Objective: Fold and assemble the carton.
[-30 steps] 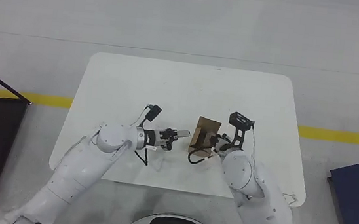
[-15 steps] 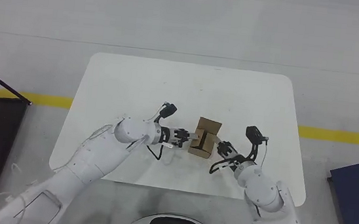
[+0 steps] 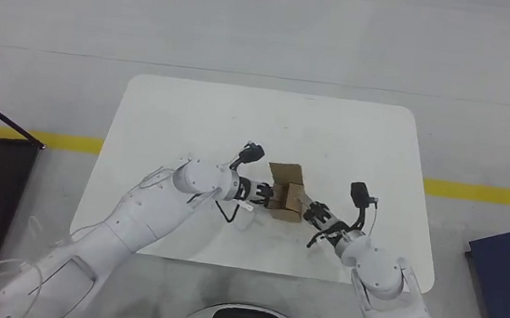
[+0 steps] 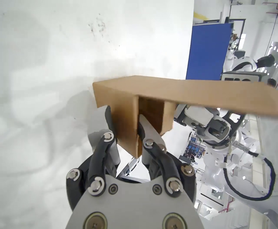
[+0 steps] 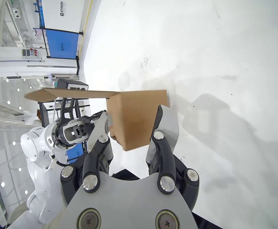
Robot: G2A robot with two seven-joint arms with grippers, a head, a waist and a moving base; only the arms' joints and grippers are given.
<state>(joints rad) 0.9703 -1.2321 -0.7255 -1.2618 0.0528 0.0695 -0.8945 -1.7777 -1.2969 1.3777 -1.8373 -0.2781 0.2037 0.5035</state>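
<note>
Left hand [image 4: 124, 117] clamped on carton [image 3: 287, 192] wall; right hand [image 5: 133, 117] spread open, straddling carton's other end

Carton [image 3: 287, 190] over table [image 3: 194, 115] (slightly right of centre)

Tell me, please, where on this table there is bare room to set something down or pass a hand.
The far half of the table, from the carton to the far edge, is bare, as are its left and right ends. It is crowded near the front middle, where the left gripper and right gripper meet the carton.
</note>
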